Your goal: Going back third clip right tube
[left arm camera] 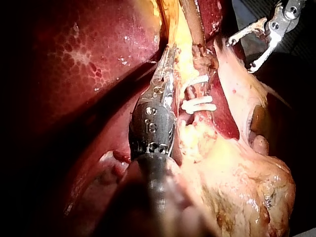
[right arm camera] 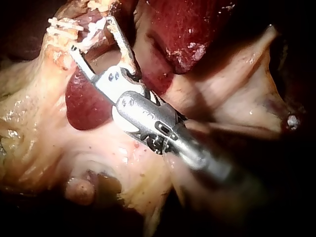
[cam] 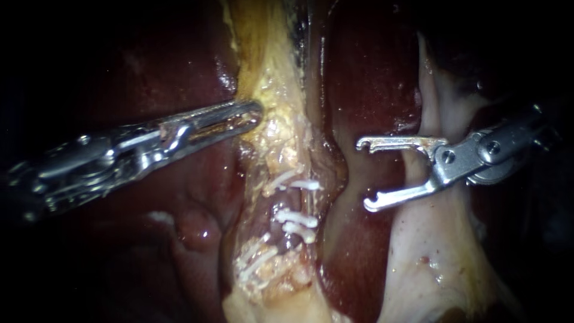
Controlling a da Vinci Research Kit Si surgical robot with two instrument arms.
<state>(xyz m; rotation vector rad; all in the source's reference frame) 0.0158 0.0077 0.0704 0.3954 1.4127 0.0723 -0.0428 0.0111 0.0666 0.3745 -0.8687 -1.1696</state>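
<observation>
Dark red liver (cam: pixel 371 78) fills the background on both sides of a strip of yellowish tissue (cam: pixel 278 137) that runs down the middle of the endoscope view. Several white clips (cam: pixel 297 218) cross the lower half of that strip, some toward its right edge and a further group lower and to the left; the tubes under them are too buried in tissue to tell one from the other. The left wrist view shows two of the clips (left arm camera: pixel 198 104) just beside the left instrument's shaft. To the right of the clips and clear of them, over bare liver, the right instrument (cam: pixel 365 174) holds its two hooked jaws wide apart with nothing between them. The right wrist view shows the same spread jaws of the right instrument (right arm camera: pixel 91 34), close to the clipped tissue. Higher up the strip, the left instrument (cam: pixel 256 112) has its jaws lying together, and its tip touches the yellowish tissue. A pale flap of tissue (cam: pixel 430 251) lies behind and below the right instrument
</observation>
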